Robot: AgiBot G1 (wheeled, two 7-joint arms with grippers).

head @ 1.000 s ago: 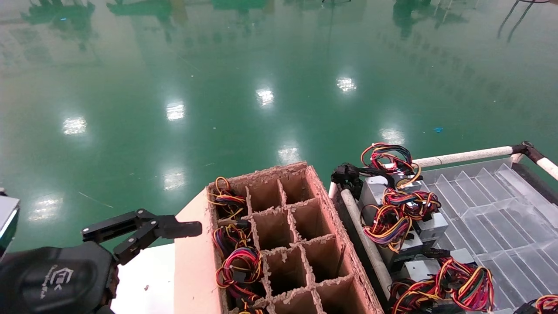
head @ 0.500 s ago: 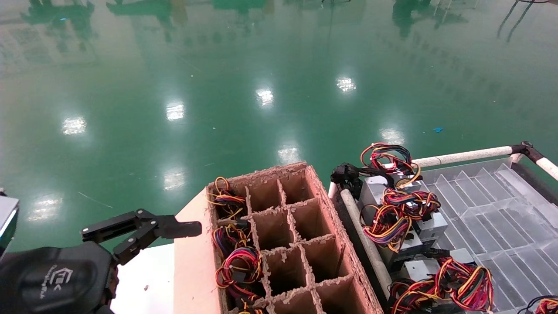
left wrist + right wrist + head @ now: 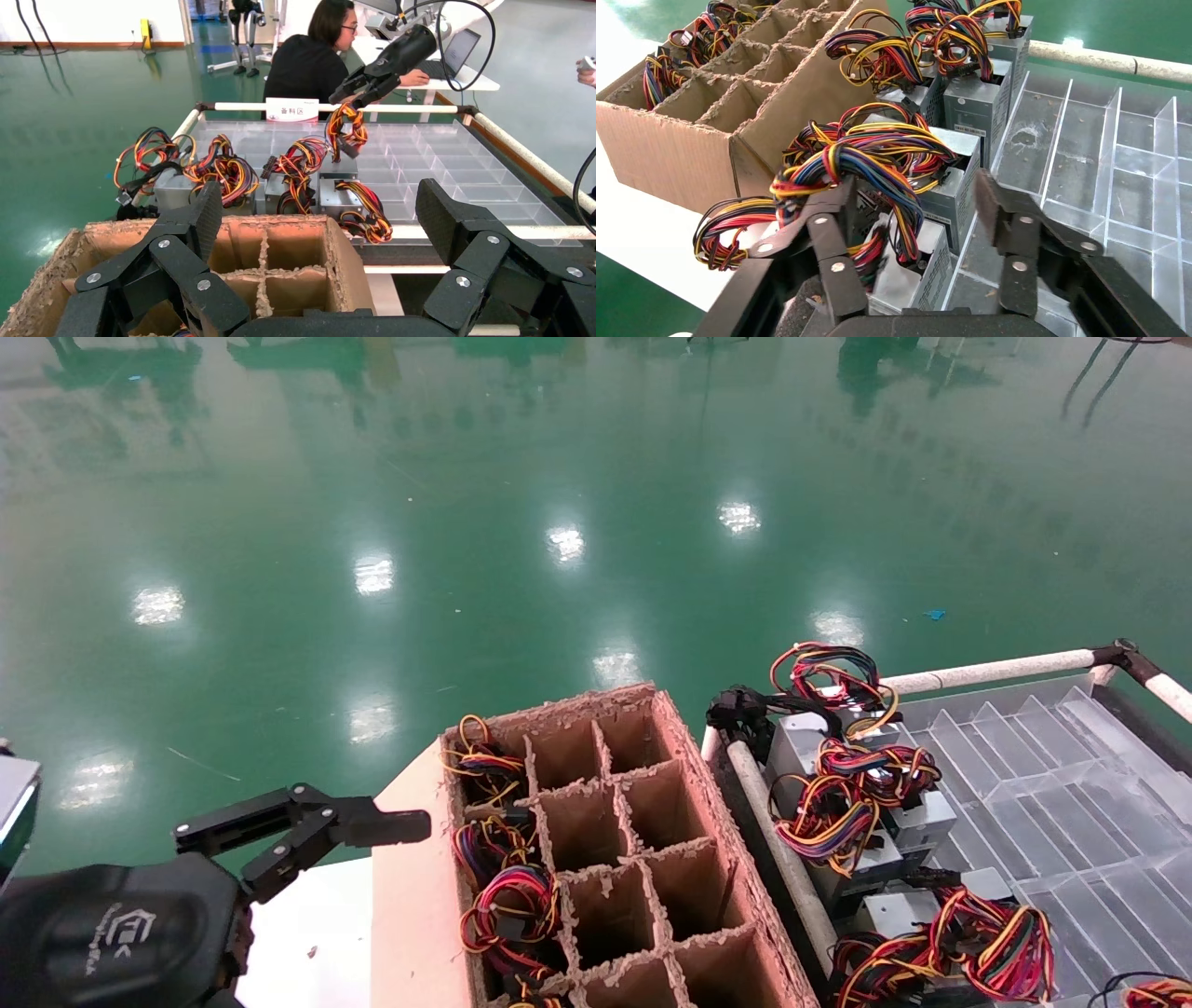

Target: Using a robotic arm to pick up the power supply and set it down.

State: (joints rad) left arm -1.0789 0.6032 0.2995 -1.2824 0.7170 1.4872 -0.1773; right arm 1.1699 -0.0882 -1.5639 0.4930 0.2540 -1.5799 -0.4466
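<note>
Cardboard box [image 3: 605, 840] of square cells, cut off at its near edge in the head view; holds wire bundles in its left-hand cells. To the right of it, clear divided tray [image 3: 1071, 784] with a row of grey units along the side nearest the box. Among these, power supply [image 3: 951, 196], half buried under its own red, yellow and black wires [image 3: 863, 158]. Out of the head view altogether, right gripper [image 3: 916, 225]; shows best at its own wrist, fingers partly open, poised over that unit, with no contact that can be made out. Appears small from the left wrist too, above the tray, finger gap unreadable there. Left of the box, parked, left gripper [image 3: 323, 217], spread wide and empty.
</note>
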